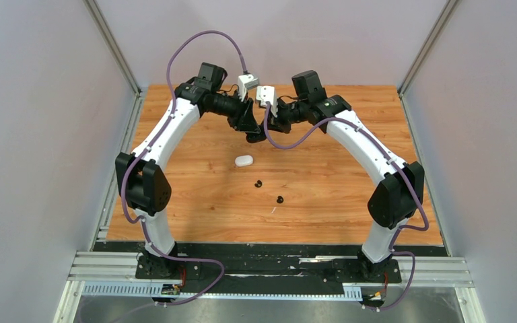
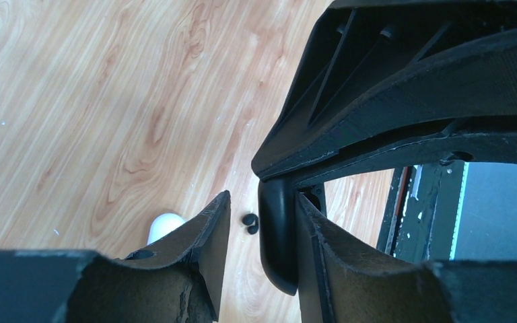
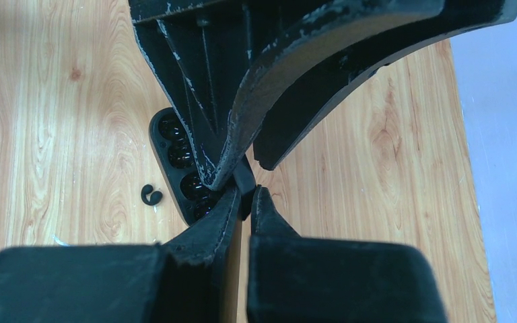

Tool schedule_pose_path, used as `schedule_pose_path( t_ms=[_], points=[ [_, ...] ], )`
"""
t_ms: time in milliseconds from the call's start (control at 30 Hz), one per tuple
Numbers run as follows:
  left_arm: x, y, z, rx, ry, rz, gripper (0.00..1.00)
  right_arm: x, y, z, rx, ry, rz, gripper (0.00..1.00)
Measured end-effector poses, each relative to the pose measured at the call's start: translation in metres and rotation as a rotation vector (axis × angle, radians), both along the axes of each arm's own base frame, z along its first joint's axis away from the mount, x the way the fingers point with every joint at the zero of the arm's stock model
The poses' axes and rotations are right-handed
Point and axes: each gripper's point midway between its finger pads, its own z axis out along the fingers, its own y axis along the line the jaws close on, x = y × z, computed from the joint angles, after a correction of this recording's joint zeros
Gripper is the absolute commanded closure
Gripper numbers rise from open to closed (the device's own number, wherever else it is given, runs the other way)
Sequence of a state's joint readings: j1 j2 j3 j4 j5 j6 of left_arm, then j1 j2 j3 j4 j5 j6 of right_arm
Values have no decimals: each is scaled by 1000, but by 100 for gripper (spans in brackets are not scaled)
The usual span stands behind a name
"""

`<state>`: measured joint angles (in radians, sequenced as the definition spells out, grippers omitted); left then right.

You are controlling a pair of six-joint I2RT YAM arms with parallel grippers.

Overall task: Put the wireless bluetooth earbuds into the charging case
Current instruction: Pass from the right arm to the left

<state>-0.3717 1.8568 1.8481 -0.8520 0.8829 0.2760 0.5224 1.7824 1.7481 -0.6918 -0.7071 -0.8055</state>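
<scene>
A black charging case (image 3: 180,156) hangs open above the table, and glossy sockets show in its half. My left gripper (image 2: 265,196) is part open around it. The case's rounded body (image 2: 279,235) lies against one finger, and a strip of table shows beside the other. My right gripper (image 3: 249,190) is shut on the case's thin lid edge. In the top view both grippers meet at the table's far middle, left gripper (image 1: 252,136) and right gripper (image 1: 270,128). Two black earbuds (image 1: 258,183) (image 1: 280,199) lie loose on the wood. One earbud (image 2: 250,223) shows under the left jaws, one earbud (image 3: 151,195) left of the case.
A shut white oval case (image 1: 244,160) lies on the wooden table (image 1: 350,202) just in front of the grippers, white case (image 2: 165,225) left of the left finger. Grey walls and metal posts close in the sides and back. A black rail (image 1: 269,266) runs along the near edge.
</scene>
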Motion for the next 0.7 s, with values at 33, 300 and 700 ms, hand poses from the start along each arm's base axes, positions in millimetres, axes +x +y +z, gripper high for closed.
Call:
schedule_pose_path(
  t_ms=[33, 300, 700],
  points=[
    [0, 0, 0, 0, 0, 0, 54, 0, 0, 0, 0, 0, 0, 100],
    [1, 1, 0, 0, 0, 2, 50, 0, 0, 0, 0, 0, 1, 100],
    [3, 4, 1, -3, 4, 16, 50, 0, 0, 0, 1, -1, 1, 100]
  ],
)
